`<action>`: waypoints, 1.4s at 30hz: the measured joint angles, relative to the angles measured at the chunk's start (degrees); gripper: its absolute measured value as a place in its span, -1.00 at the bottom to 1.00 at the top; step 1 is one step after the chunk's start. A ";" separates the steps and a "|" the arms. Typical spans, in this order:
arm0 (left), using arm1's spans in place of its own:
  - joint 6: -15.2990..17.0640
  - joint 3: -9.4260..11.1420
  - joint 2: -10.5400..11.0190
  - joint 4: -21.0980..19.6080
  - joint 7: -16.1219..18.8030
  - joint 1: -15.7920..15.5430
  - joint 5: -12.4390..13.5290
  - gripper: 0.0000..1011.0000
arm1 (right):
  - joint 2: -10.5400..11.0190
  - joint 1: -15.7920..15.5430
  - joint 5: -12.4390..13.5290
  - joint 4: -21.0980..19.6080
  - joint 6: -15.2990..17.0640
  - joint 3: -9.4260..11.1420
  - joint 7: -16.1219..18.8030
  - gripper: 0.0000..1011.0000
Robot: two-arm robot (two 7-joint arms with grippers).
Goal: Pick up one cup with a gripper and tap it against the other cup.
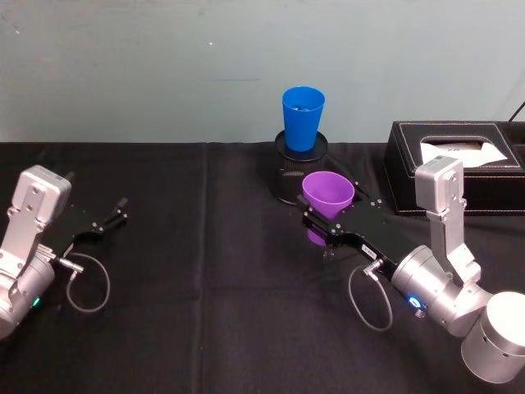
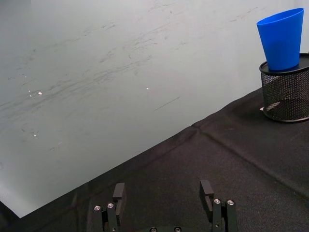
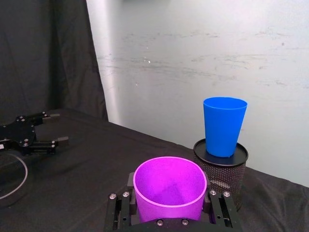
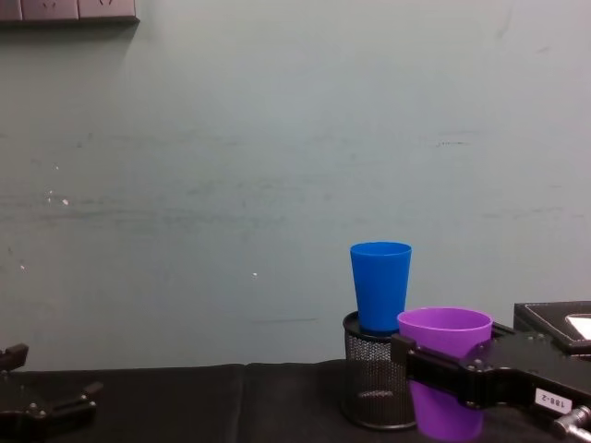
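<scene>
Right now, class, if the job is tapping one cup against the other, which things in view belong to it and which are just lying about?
Job: purple cup, held in the right gripper; blue cup.
Lying about: mesh holder under the blue cup; tissue box; left gripper, open, parked left.

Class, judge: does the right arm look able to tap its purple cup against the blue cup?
Probably yes. The right gripper is shut on the purple cup, near the blue cup, standing higher on the mesh holder. Nothing lies between them; a lift seems needed.
</scene>
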 joint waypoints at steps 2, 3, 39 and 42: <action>0.00 0.00 0.00 0.00 0.00 0.00 0.00 0.98 | 0.00 0.00 0.00 0.00 0.00 0.00 0.00 0.45; 0.00 0.00 0.00 0.00 0.00 0.00 0.00 0.98 | 0.00 0.00 0.00 0.00 0.00 0.00 0.00 0.45; 0.00 0.00 0.00 0.00 0.00 0.00 0.00 0.98 | 0.00 0.00 0.00 0.00 0.00 0.00 0.00 0.45; 0.00 0.00 0.00 0.00 0.00 0.00 0.00 0.98 | 0.00 0.00 0.00 0.00 0.00 0.00 0.00 0.45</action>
